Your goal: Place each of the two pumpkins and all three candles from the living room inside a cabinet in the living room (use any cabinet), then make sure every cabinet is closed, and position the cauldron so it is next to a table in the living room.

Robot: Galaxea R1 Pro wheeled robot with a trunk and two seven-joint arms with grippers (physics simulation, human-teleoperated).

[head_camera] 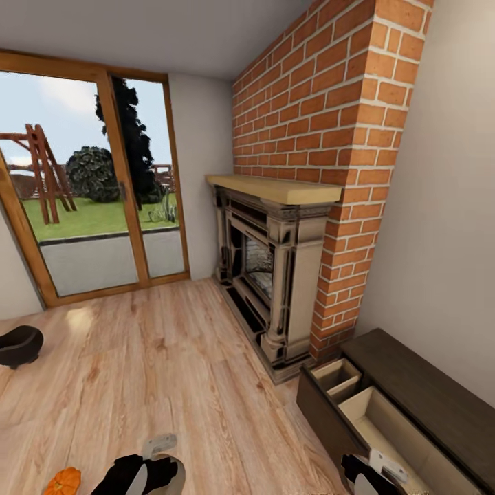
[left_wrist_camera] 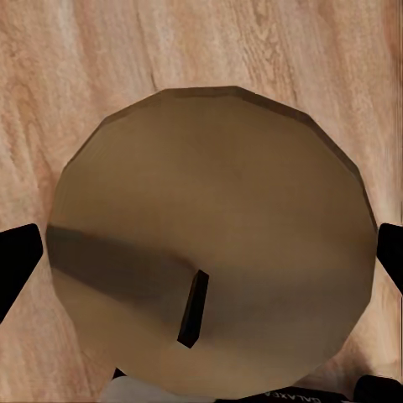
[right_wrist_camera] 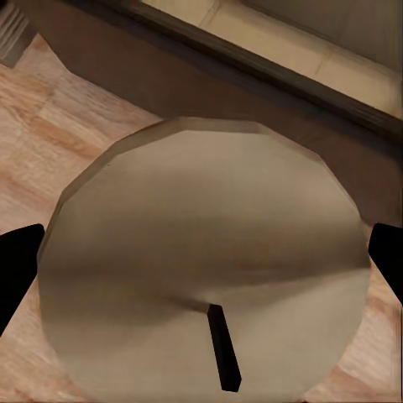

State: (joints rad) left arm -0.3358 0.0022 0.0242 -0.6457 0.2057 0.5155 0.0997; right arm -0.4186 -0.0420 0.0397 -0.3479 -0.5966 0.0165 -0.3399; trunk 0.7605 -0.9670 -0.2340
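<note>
Each hand, left hand (left_wrist_camera: 201, 252) and right hand (right_wrist_camera: 201, 269), is grasping a stubby olive-beige candle (left_wrist_camera: 210, 243), risking bumping the open dark brown wooden cabinet's (head_camera: 419, 385) near-right rim.

Brick chimney (head_camera: 323, 124), fireplace (head_camera: 265, 268), glass doors (head_camera: 103, 199), wooden floor (head_camera: 172, 371)

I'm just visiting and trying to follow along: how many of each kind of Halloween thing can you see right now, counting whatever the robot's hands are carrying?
Candles: 2, one candle in the left hand, one in the right hand
Pumpkins: 1, on the floor
Cauldrons: 1, at the picture's left edge
Total: 4
</note>
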